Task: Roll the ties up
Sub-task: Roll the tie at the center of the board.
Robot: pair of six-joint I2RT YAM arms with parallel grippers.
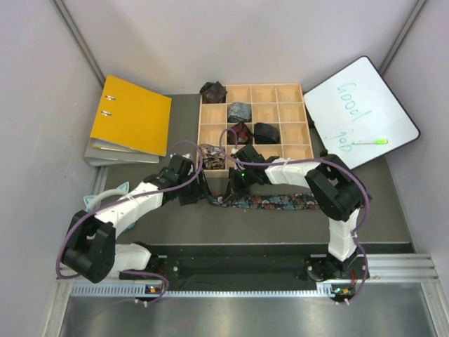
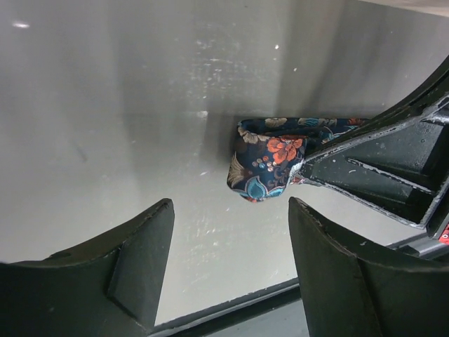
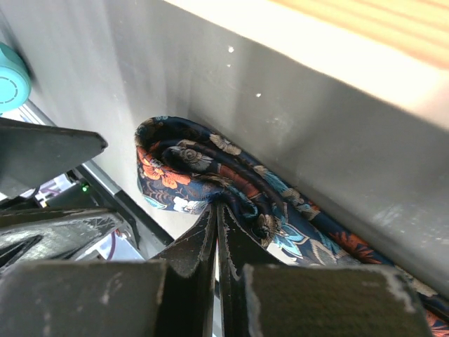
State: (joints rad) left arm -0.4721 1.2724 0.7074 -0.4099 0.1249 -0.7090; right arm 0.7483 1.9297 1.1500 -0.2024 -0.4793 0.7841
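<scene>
A dark navy tie (image 1: 280,202) with orange and blue flowers lies stretched across the grey mat in front of the wooden box. Its left end curls into a loose first turn (image 3: 189,165). My right gripper (image 3: 217,210) is shut on that curled end, the fabric puckering at its tips. The same folded end (image 2: 266,165) shows in the left wrist view, just beyond my left gripper (image 2: 231,210), which is open with only bare mat between its fingers. From above, the left gripper (image 1: 196,193) sits just left of the right gripper (image 1: 235,184).
The wooden grid box (image 1: 303,119) stands right behind the tie and holds several rolled ties: maroon (image 1: 240,132), grey-blue (image 1: 239,111), black (image 1: 266,132), brown-patterned (image 1: 211,156). A yellow binder (image 1: 133,112) lies back left. A whiteboard (image 1: 358,109) with a green marker (image 1: 370,142) lies back right.
</scene>
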